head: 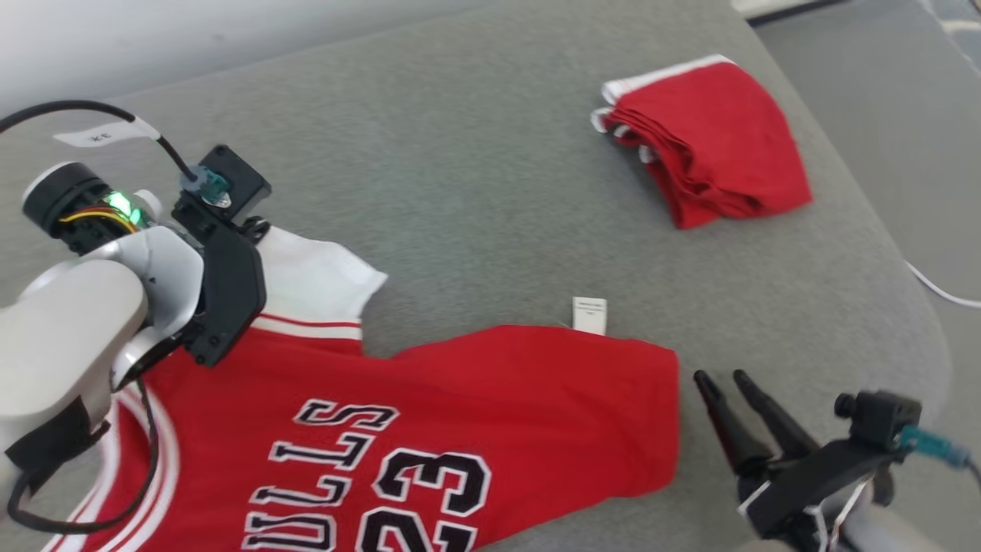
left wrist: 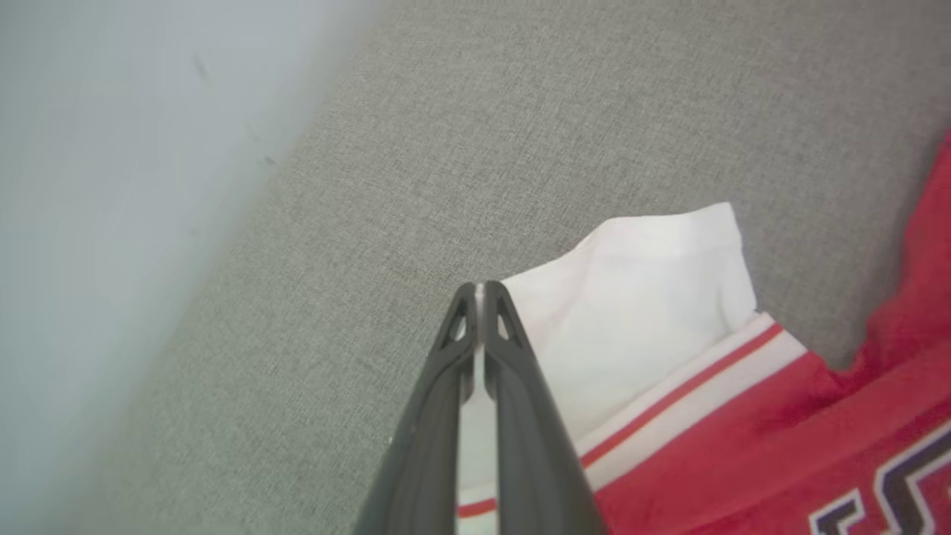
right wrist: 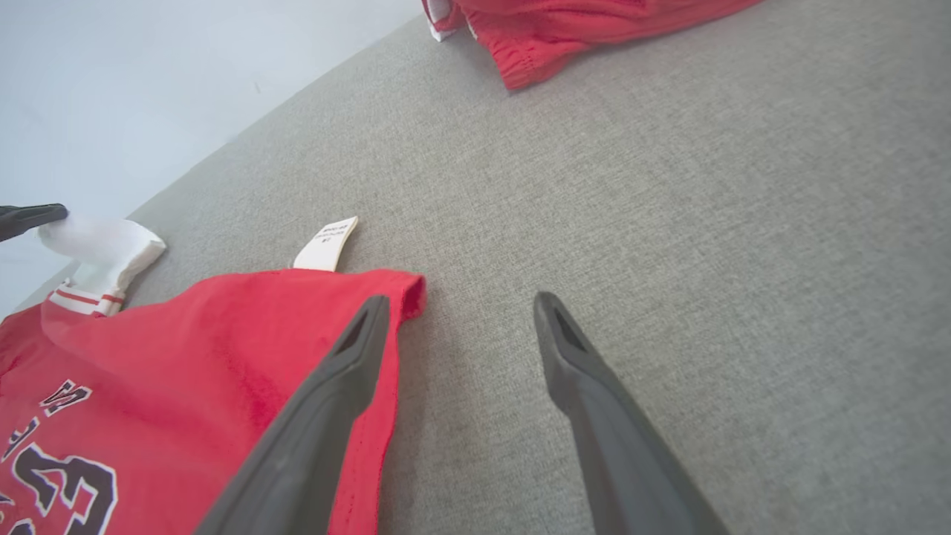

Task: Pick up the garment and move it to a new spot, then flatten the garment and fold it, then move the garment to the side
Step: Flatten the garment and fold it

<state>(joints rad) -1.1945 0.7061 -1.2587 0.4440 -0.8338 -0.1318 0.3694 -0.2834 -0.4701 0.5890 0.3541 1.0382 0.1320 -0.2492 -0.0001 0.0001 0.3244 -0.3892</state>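
The garment (head: 490, 399) is a red jersey with black-and-white lettering, lying spread on the grey padded surface (head: 460, 169). Its white sleeve (left wrist: 646, 297) sticks out at the upper left. My left gripper (left wrist: 479, 291) is shut on the edge of that sleeve, and white cloth shows between the fingers. From the right wrist, the left gripper's dark fingers (right wrist: 30, 217) meet the sleeve (right wrist: 104, 245). My right gripper (head: 720, 377) is open and holds nothing, just right of the garment's hem corner. One of its fingers (right wrist: 349, 371) overlaps the red hem (right wrist: 186, 349).
A second red garment (head: 713, 146), folded, lies at the far right of the surface and also appears in the right wrist view (right wrist: 565, 30). A white label (head: 589, 315) pokes out of the jersey's upper edge. The surface curves away on the right, where a white cable (head: 939, 287) crosses the floor.
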